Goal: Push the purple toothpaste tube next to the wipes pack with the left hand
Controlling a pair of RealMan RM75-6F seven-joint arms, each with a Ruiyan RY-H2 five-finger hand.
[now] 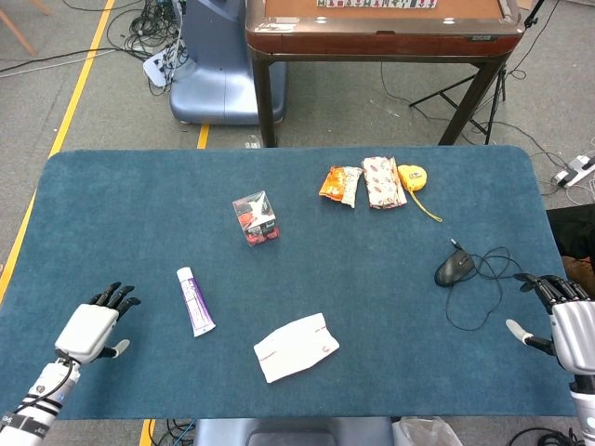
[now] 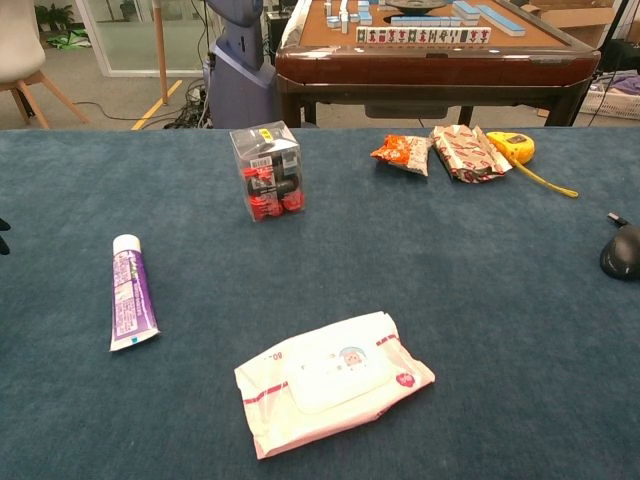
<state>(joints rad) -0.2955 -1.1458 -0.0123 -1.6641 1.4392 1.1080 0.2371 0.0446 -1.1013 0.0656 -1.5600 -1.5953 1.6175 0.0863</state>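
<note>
The worktop is deep teal blue. Just right of the white-and-black left robot hand lies the purple toothpaste tube with its white cap; further right, the wipes pack is white with red trim.

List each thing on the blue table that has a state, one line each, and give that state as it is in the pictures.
purple toothpaste tube: capped, lying flat, apart from the pack.
wipes pack: flap closed, lying flat.
clear box: upright, closed.
snack packets: lying side by side.
mouse: resting, cable attached.
left hand: fingers spread, empty, beside the tube.
right hand: empty, at the table edge.
</note>
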